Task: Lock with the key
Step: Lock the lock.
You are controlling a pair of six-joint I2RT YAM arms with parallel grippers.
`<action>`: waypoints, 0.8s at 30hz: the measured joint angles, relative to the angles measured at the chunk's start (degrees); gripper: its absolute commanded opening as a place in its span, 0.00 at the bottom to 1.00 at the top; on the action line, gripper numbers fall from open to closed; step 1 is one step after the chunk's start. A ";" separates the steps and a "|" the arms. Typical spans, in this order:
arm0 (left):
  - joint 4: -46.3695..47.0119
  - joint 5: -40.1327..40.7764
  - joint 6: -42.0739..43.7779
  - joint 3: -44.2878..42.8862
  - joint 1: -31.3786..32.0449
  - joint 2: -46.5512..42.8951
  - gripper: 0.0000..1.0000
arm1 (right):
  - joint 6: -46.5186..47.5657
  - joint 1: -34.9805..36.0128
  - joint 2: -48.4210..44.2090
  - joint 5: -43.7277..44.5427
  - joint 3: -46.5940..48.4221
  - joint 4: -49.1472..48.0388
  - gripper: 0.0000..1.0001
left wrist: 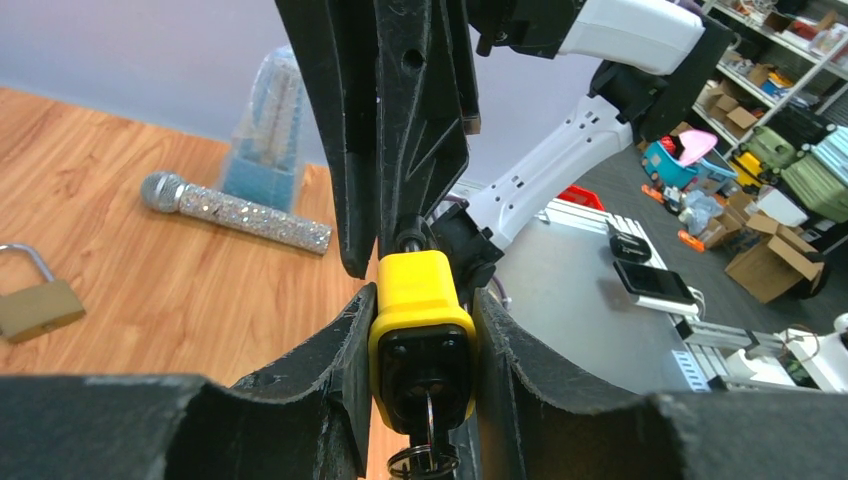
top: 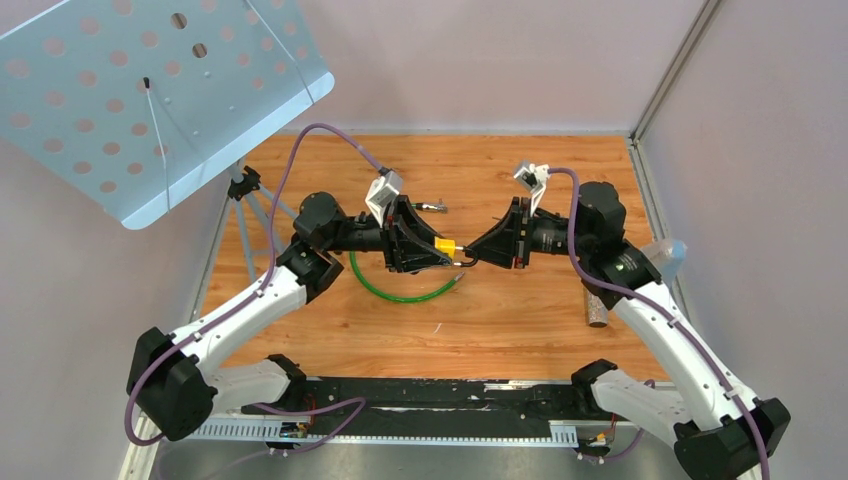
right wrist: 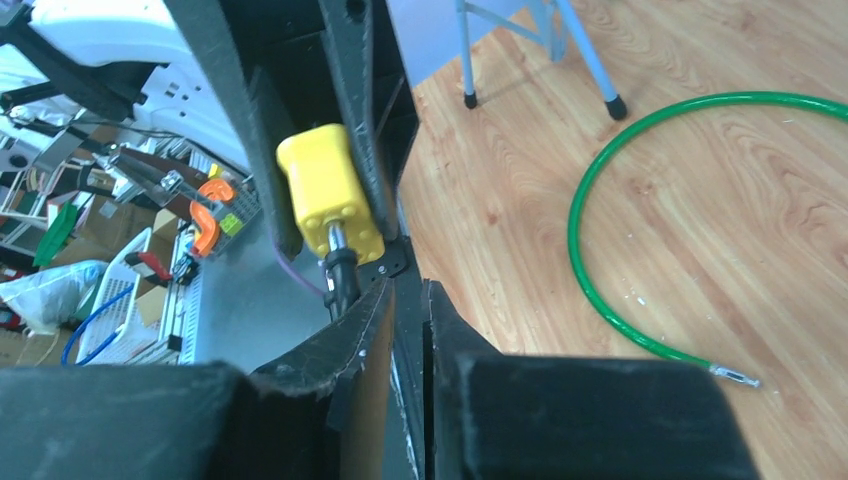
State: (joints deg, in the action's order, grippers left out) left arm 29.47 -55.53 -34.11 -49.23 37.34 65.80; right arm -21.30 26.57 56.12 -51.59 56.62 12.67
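A yellow lock [left wrist: 420,300] is clamped between my left gripper's fingers [left wrist: 330,350]. A key [left wrist: 430,412] with a ring sits in its keyhole on the side facing the left wrist camera. In the top view the left gripper [top: 432,250] holds the lock [top: 446,245] above the table's middle. My right gripper [top: 472,258] meets it from the right, jaws slightly open, tips at the lock's far end. The right wrist view shows the lock [right wrist: 328,190] with a black stub [right wrist: 340,272] beside my right gripper [right wrist: 410,288]. Those tips are at the lock's black shackle.
A green cable loop [top: 400,292] lies on the wooden table [top: 500,320] under the grippers. A glittery microphone [top: 597,312] and a blue container [top: 665,255] are at the right. A brass padlock [left wrist: 35,305] lies on the wood. A perforated blue stand [top: 150,90] stands at far left.
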 measured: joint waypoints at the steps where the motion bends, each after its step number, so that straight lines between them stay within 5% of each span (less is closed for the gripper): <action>1: 0.20 0.00 0.11 0.00 0.00 0.00 0.00 | -0.04 -0.02 -0.57 -0.70 -0.20 0.57 0.21; 9: 1.75 -1.36 0.22 0.20 0.52 -0.02 0.00 | 0.50 -0.33 -1.92 -1.55 -0.39 2.95 0.33; 17: 0.94 1.49 1.22 1.20 -0.07 -0.17 0.00 | 1.64 -0.09 -6.69 13.42 -2.69 5.95 0.39; 24: -1.03 3.30 2.27 1.73 -0.11 -1.95 0.00 | 1.97 -0.07 -16.02 18.01 -9.49 1.18 0.62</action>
State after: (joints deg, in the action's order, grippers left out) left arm 28.45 -52.23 -31.83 -47.51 37.23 63.86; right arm -19.33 26.50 40.10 -33.58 47.13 13.85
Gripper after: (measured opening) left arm 0.426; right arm 0.522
